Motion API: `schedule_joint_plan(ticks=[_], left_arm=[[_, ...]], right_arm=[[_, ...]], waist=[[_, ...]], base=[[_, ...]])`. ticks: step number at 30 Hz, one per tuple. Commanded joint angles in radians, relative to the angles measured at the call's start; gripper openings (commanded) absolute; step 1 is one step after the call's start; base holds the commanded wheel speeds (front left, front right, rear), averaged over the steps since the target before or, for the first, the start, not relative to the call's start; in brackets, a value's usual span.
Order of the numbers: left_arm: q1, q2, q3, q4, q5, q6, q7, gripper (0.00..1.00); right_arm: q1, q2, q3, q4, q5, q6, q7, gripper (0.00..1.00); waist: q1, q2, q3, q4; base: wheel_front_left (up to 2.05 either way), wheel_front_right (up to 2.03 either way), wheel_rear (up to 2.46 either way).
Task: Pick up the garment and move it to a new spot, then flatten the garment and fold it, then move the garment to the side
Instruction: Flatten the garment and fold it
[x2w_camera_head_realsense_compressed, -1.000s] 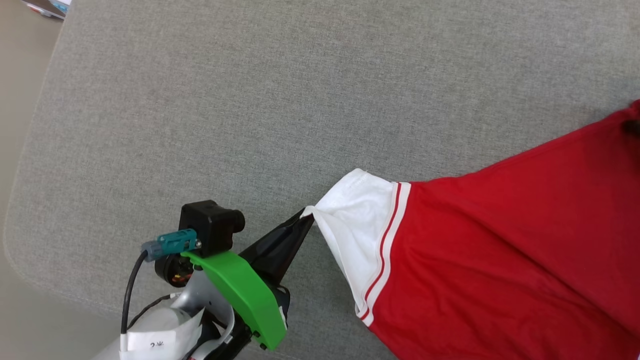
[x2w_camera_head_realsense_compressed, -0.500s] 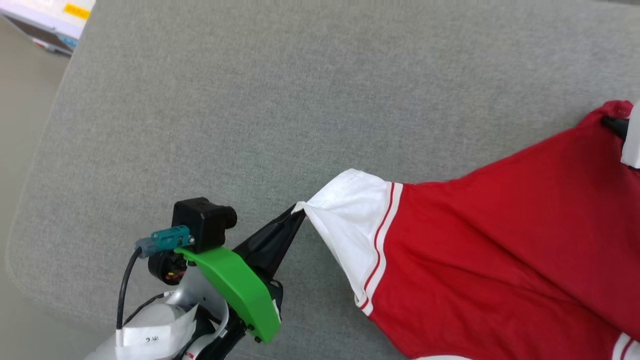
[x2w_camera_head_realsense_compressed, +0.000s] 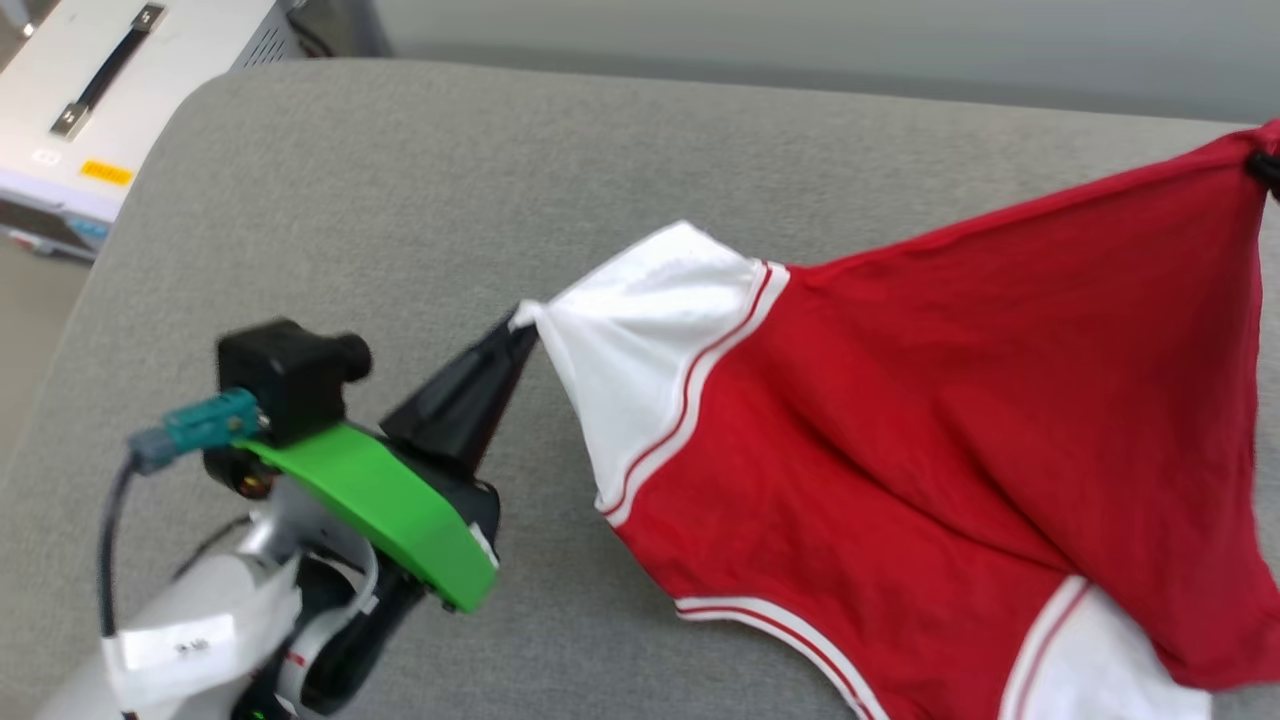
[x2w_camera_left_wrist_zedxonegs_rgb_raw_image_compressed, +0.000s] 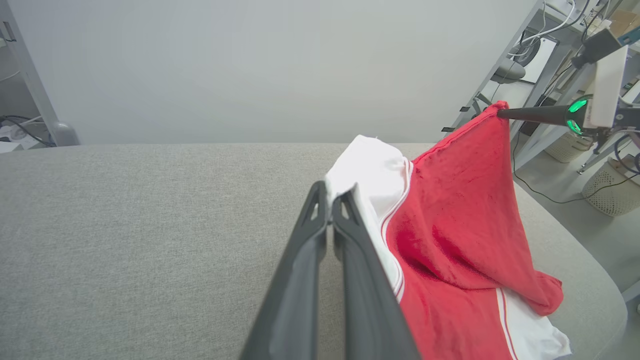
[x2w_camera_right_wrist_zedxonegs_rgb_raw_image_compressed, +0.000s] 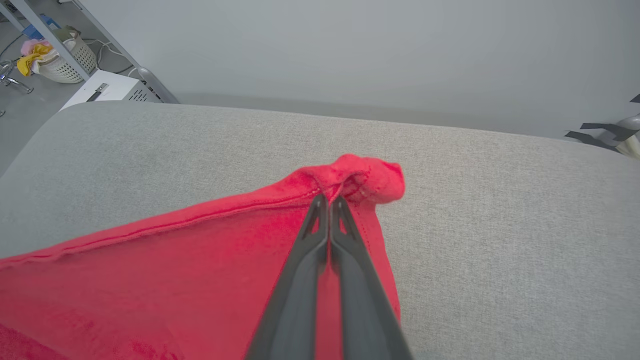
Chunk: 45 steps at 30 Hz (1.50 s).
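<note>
The garment (x2w_camera_head_realsense_compressed: 900, 400) was held stretched over the grey fabric-covered tabletop (x2w_camera_head_realsense_compressed: 400, 180), with its upper edge lifted clear of the tabletop and its lower part draped down onto it. The left claw (x2w_camera_head_realsense_compressed: 524, 314) was pressed together on the cuff of a white sleeve (x2w_camera_head_realsense_compressed: 640, 320) above the middle of the tabletop. In the left wrist view, white cloth was caught right at the tips of the two dark fingers (x2w_camera_left_wrist_zedxonegs_rgb_raw_image_compressed: 350, 240). The right claw (x2w_camera_right_wrist_zedxonegs_rgb_raw_image_compressed: 329, 200) was likewise closed, pinching a red corner of the garment toward the tabletop's right side. A small bunch of red hem was gathered just beyond its tips in the right wrist view.

Between the two claws the red cloth was drawn into a taut line, and long folds were pulled across the fabric below it. A second white sleeve (x2w_camera_head_realsense_compressed: 1090, 660) with red-and-white striped trim was seen hanging low at the tabletop's near right. A white cabinet (x2w_camera_head_realsense_compressed: 110, 90) with a dark handle stood beyond the tabletop's far left corner.
</note>
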Motion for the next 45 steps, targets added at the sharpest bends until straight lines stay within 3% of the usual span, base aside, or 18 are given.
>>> schedule_joint_plan(ticks=[1,13,26,36,45], left_arm=[[-0.037,0.014,0.018,-0.011,0.001,0.010,0.004,0.00],[-0.182,0.059,0.147,-0.048,0.017,0.058,0.012,0.00],[-0.363,0.107,0.254,-0.043,0.056,0.078,0.013,0.00],[-0.651,0.155,0.276,0.108,0.090,-0.017,0.062,0.00],[-1.006,0.135,0.223,0.377,0.173,-0.140,0.085,0.00]], right_arm=[[0.016,-0.011,-0.007,-0.024,0.015,0.000,0.004,0.00],[0.023,-0.005,-0.084,-0.249,0.049,0.000,0.048,0.00],[-0.040,0.017,-0.146,-0.377,0.056,0.000,-0.029,0.00],[-0.240,0.028,-0.161,-0.322,-0.019,0.000,-0.171,0.00],[-0.498,0.053,-0.116,-0.117,-0.122,0.000,-0.329,0.00]], waist=[[0.0001,0.0000,-0.044,-0.047],[0.0001,0.0000,-0.076,-0.127],[0.0001,0.0000,-0.018,-0.185],[0.0001,0.0000,0.156,-0.204],[0.0001,0.0000,0.337,-0.215]], base=[[0.00,0.00,0.00],[0.00,0.00,0.00],[0.00,0.00,0.00],[0.00,0.00,0.00],[0.00,0.00,0.00]])
